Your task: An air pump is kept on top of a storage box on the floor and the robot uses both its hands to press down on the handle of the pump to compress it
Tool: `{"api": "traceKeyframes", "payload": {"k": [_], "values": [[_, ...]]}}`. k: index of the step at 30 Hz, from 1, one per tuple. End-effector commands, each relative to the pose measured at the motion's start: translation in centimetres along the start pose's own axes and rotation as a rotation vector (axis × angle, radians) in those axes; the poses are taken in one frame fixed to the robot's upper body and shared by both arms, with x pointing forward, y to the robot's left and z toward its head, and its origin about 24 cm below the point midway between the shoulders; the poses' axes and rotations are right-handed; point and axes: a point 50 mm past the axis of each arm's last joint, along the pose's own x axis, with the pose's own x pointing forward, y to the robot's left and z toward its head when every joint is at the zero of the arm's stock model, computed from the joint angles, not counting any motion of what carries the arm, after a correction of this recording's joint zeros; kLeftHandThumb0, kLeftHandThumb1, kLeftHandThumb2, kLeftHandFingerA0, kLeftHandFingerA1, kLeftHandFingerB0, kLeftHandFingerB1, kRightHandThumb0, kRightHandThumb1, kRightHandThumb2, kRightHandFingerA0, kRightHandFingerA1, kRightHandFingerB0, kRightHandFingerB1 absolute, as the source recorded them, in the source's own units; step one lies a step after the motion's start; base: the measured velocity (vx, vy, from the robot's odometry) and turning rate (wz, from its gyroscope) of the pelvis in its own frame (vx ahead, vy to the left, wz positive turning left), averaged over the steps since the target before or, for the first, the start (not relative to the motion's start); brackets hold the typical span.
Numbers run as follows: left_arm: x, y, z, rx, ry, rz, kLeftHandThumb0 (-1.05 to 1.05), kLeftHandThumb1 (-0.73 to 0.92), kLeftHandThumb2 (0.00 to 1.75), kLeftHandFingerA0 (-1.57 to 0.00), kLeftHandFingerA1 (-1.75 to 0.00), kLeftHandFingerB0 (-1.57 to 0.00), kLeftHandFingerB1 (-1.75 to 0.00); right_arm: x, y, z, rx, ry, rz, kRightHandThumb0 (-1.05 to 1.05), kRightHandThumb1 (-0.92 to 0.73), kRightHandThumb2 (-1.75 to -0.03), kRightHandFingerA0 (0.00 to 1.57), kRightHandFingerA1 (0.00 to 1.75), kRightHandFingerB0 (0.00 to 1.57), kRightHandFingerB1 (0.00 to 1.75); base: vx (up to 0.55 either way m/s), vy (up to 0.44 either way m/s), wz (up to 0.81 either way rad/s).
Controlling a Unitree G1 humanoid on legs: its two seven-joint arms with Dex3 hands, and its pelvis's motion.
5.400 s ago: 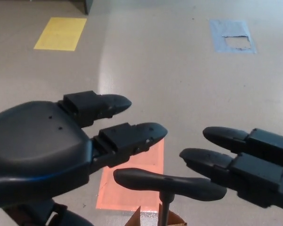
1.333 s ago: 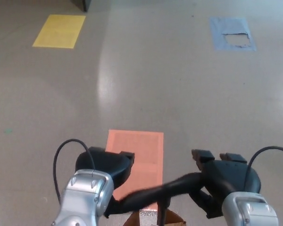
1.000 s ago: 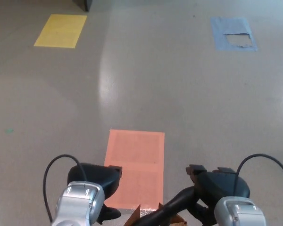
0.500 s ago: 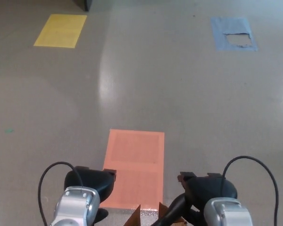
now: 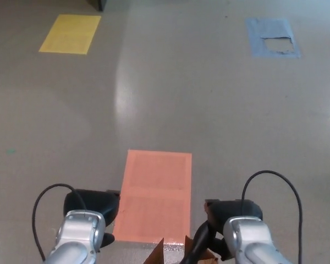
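clasping the pump handle [image 5: 200, 246], right hand [image 5: 232, 212]; left hand [image 5: 91, 202] well apart

At the lower left of the frame you see the left hand [image 5: 92, 202], a rounded black shell behind a shiny silver left wrist [image 5: 76, 237]. A thin black left cable [image 5: 51, 186] makes a loop beside it. At the lower right, the right hand [image 5: 235, 209] looks the same, with a silver right wrist [image 5: 247, 239] and a taller black right cable [image 5: 269, 172].

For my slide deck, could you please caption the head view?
Left hand and right hand low, right gripping the handle, beside an orange floor patch.
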Motion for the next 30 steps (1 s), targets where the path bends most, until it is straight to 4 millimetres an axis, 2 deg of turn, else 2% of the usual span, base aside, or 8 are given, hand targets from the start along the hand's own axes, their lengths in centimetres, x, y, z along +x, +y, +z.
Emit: {"api": "traceKeyframes", "payload": {"k": [1,5,6,20,21,28,29,30], "values": [[0.6,-0.3,-0.5,-0.062,-0.033,0.019,-0.53,0.65,0.78,-0.19,-0.44,-0.12,-0.4,0.8,0.7,0.1,0.0,0.007,0.004,-0.62,-0.72,-1.01,0.01,0.39,0.01,0.39,0.0,0.0,0.0],[1.1,-0.5,-0.5,-0.13,-0.054,0.008,-0.47,0.68,0.76,-0.21,-0.44,-0.15,-0.4,1.3,0.8,-0.2,-0.015,0.035,0.025,-0.53,-0.92,-0.72,0.11,0.28,0.11,0.3,0.0,0.0,0.0],[1.1,-0.4,-0.4,-0.132,-0.058,0.011,-0.47,0.68,0.76,-0.21,-0.44,-0.15,-0.4,1.3,0.7,-0.2,-0.016,0.037,0.024,-0.28,-0.71,-1.19,0.0,0.49,0.0,0.48,0.0,0.0,0.0],[1.6,0.6,-0.8,-0.154,-0.06,0.036,-0.47,0.67,0.76,-0.22,-0.44,-0.17,-0.4,1.7,1.2,0.2,-0.116,0.026,0.085,-0.29,-0.68,-1.18,0.0,0.48,0.0,0.47,0.0,0.0,0.0],[1.6,0.5,-0.7,-0.153,-0.06,0.037,-0.46,0.68,0.76,-0.22,-0.44,-0.18,-0.41,1.7,1.3,0.2,-0.12,0.024,0.085,-0.54,-0.92,-0.71,0.16,0.28,0.19,0.3,0.0,0.0,0.0],[1.5,0.1,-0.6,-0.146,-0.067,0.036,-0.46,0.7,0.76,-0.22,-0.43,-0.18,-0.4,1.6,1.9,0.3,-0.118,0.009,0.096,-0.53,-0.92,-0.69,0.17,0.28,0.2,0.29,0.0,0.0,0.0],[1.5,-0.1,-0.7,-0.149,-0.067,0.032,-0.44,0.71,0.76,-0.23,-0.44,-0.18,-0.4,1.6,1.9,0.4,-0.107,-0.002,0.087,-0.28,-0.71,-1.19,0.0,0.49,0.0,0.48,0.0,0.0,0.0],[1.4,-0.3,-0.8,-0.151,-0.068,0.031,-0.44,0.71,0.76,-0.23,-0.44,-0.18,-0.4,1.6,1.8,0.4,-0.097,-0.014,0.074,-0.28,-0.71,-1.19,0.0,0.49,0.0,0.48,0.0,0.0,0.0]]}}
